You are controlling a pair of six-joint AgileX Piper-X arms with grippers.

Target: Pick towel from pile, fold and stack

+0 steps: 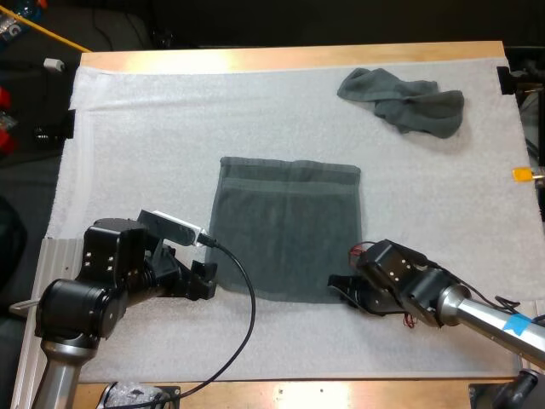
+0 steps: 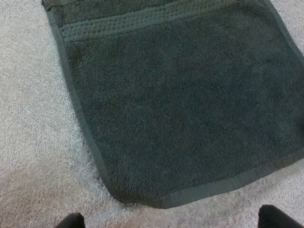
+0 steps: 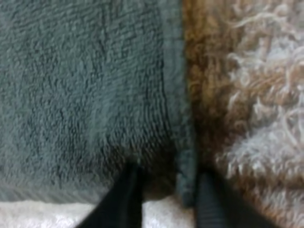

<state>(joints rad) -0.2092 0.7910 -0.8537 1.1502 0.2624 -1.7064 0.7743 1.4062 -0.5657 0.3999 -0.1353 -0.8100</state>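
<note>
A dark grey-green towel (image 1: 285, 230) lies flat in the middle of the white mat (image 1: 153, 136). My left gripper (image 1: 204, 281) sits just short of the towel's near left corner (image 2: 156, 199); it is open, with its black fingertips (image 2: 71, 221) wide apart and nothing between them. My right gripper (image 1: 341, 286) is at the near right corner. Its fingers (image 3: 124, 202) stand close together and pinch the towel's hem (image 3: 183, 156). A second towel (image 1: 404, 100) lies crumpled at the mat's far right.
The mat covers most of the wooden table (image 1: 281, 58). Bare mat runs along the left side and behind the flat towel. The table's front edge (image 1: 341, 392) is close behind both arms.
</note>
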